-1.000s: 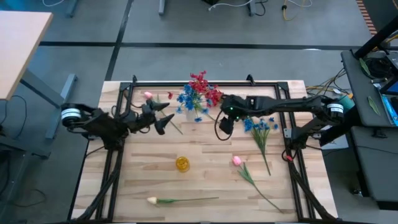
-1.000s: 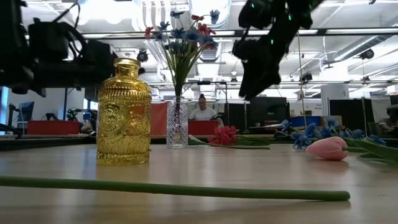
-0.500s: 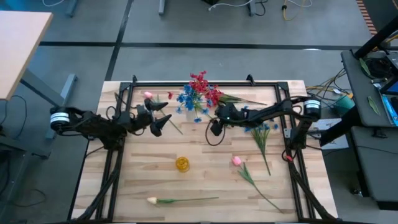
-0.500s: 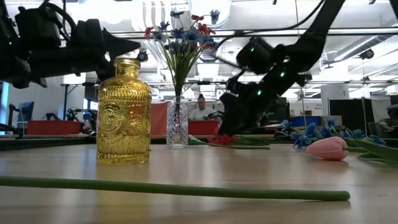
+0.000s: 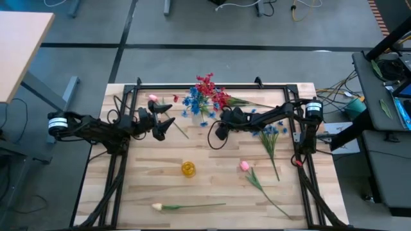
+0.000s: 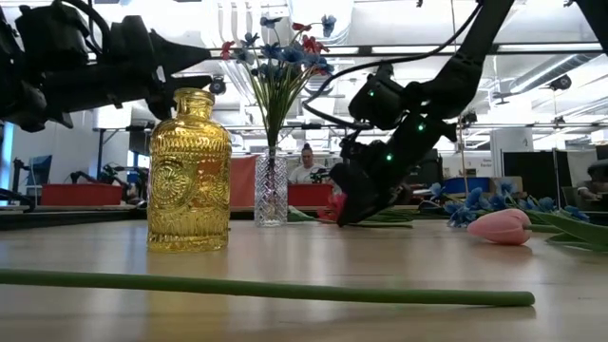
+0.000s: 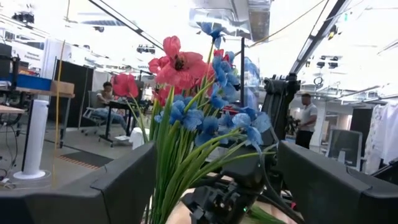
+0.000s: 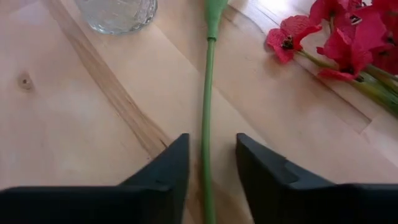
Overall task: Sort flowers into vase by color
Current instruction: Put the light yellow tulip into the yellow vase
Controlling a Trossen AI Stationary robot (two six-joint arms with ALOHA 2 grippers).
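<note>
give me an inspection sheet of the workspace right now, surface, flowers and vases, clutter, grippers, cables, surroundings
Surface: wooden table, lying flowers spread across it.
Job's things: clear vase holds blue and red flowers; gold vase upright, nothing in it; red flower lying flat, its green stem running away from the right gripper; blue flower, pink tulip and cream tulip lying on the table.
Clutter: nothing seen.
Grippers: right gripper down at the table, fingers astride another stem, not yet touching it; left gripper open, raised beside the clear vase.
Cables: black cable looping under the right arm.
Surroundings: person seated behind the table.
</note>
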